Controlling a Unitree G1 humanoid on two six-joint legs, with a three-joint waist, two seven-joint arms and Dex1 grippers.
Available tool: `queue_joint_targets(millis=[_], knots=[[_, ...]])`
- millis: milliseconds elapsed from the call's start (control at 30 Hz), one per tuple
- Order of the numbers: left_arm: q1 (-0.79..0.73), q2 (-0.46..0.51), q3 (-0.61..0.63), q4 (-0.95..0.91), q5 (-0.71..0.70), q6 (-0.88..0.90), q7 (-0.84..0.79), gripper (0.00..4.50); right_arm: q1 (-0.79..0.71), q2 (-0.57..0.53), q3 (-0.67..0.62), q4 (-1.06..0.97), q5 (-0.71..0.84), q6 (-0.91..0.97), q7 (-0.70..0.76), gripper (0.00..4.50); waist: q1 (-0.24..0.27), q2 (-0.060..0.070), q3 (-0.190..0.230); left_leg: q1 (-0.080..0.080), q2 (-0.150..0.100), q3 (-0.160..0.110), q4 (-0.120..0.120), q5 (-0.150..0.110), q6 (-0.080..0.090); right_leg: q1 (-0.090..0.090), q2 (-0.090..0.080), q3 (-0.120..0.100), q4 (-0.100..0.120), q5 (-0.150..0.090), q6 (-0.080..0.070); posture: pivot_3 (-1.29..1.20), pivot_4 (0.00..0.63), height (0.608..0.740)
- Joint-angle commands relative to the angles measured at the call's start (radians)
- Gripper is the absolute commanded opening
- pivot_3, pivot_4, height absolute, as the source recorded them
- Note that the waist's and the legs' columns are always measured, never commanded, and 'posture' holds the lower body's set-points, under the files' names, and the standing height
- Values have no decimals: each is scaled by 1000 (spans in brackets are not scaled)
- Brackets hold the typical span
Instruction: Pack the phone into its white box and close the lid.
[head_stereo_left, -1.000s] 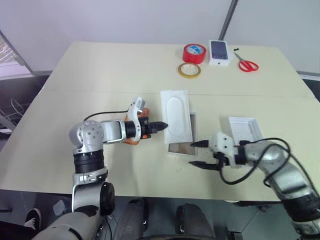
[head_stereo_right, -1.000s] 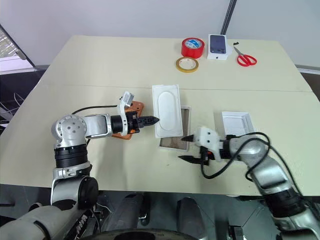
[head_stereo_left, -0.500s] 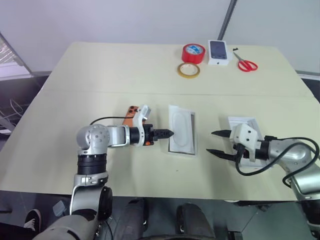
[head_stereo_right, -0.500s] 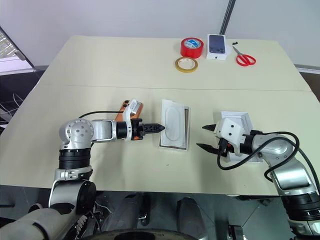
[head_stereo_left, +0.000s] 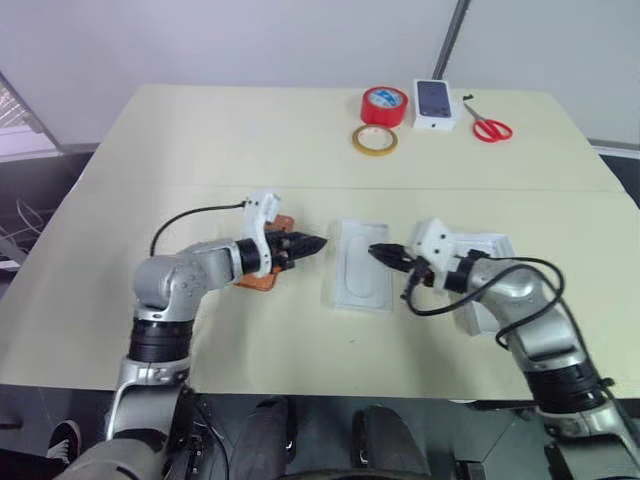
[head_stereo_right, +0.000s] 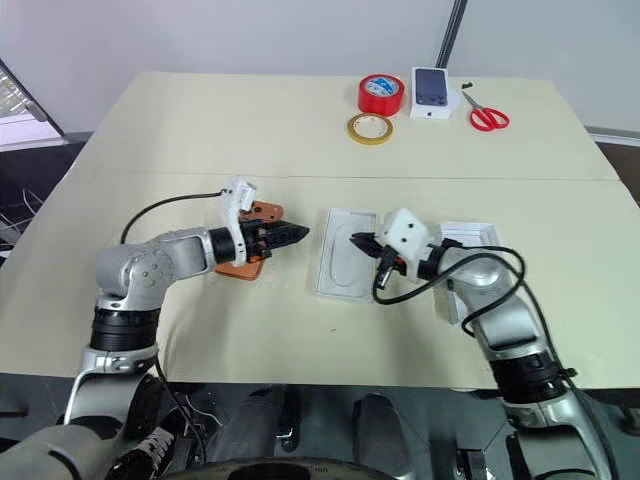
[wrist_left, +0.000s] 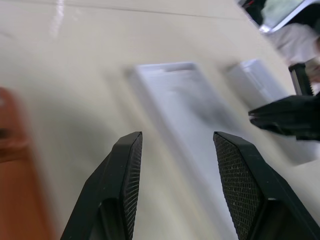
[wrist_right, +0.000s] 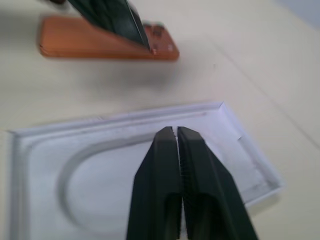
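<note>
The orange phone (head_stereo_right: 238, 269) lies on the table under my left gripper (head_stereo_left: 312, 242), which is open and empty, its fingers (wrist_left: 125, 170) pointing toward the white box (head_stereo_left: 331, 283). A white insert (head_stereo_left: 358, 275) with a rounded recess lies in the box and hides its floor. My right gripper (head_stereo_left: 378, 251) is shut on nothing, its tip (wrist_right: 175, 132) over the insert's right edge. The white lid (head_stereo_left: 492, 246) rests open side up to the right, partly behind my right arm.
At the table's far edge stand a red tape roll (head_stereo_left: 385, 104), a yellow tape ring (head_stereo_left: 374, 140), a small white carton (head_stereo_left: 434, 103) with a phone picture, and red scissors (head_stereo_left: 490, 128).
The insert, askew over the tray a second ago, now lies on it. My left gripper opened and drew back left over the phone. My right gripper shut and swung left over the insert.
</note>
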Motion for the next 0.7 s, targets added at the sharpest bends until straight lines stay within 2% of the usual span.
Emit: queue_joint_targets(millis=[33, 167, 333, 467, 567, 700], knots=[[19, 56, 46, -50, 1, -96, -64, 2378, -38, 24, 36, 16, -55, -9, -32, 10, 5, 0, 0, 0, 0, 0, 0, 0, 0, 0, -1, 0, 0, 0, 0, 0, 150, 728], [61, 143, 42, -20, 60, -180, -92, 2378, -19, -37, 114, 47, -155, -49, 7, 10, 4, 0, 0, 0, -1, 0, 0, -2, 3, 0, -2, 0, -1, 0, 0, 0, 150, 728], [56, 174, 96, 7, 17, -132, -95, 2378, -3, -115, 130, 92, -204, -139, 50, 10, 5, 0, 0, 0, -1, 0, 0, -3, 6, 1, -3, -1, -1, 0, 0, 0, 150, 728], [25, 217, 155, 103, -44, 41, -82, 2378, -51, -69, 69, 85, -107, -116, 58, 10, 1, 0, 0, 0, -1, -1, 0, -4, 6, 1, -2, -1, -1, 0, 0, 0, 150, 728], [-4, 254, 215, 178, -86, 104, -107, 2378, -105, -14, 35, 66, -54, -74, 39, 10, -4, 0, 0, 0, -1, -1, 0, -4, 6, 1, -2, -1, 0, 0, 0, 0, 150, 728], [-26, 327, 195, 254, -30, 33, -161, 2378, -190, 74, 44, 49, -37, 34, 4, 10, -18, -1, 1, 0, 0, -1, -1, -3, 6, 0, -1, -1, 0, 0, 0, 0, 150, 728]])
